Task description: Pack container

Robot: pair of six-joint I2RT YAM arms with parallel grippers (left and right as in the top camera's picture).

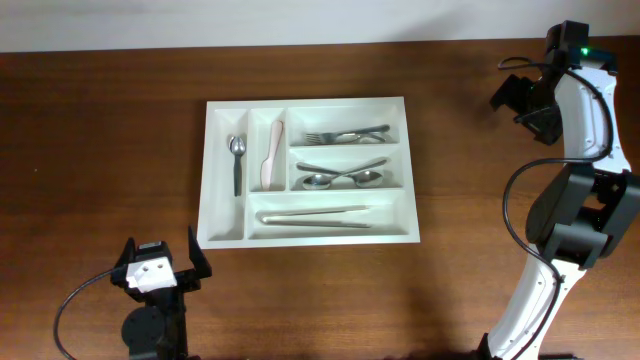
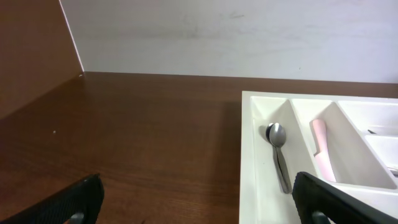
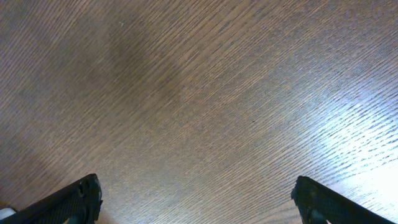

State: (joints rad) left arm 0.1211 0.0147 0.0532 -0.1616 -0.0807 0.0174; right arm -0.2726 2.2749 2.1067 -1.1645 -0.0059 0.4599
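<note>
Container (image 1: pixel 305 102) lies with its long axis left to right, cutlery (image 1: pixel 318 181) in all five compartments. Left gripper (image 1: pixel 163 246) hangs near its near-left corner, jaws wide apart and empty, so the container is ahead and slightly right of it. Right gripper (image 1: pixel 520 105), also wide open and empty, is well apart beyond the far-right corner; the left one is nearer.
</note>
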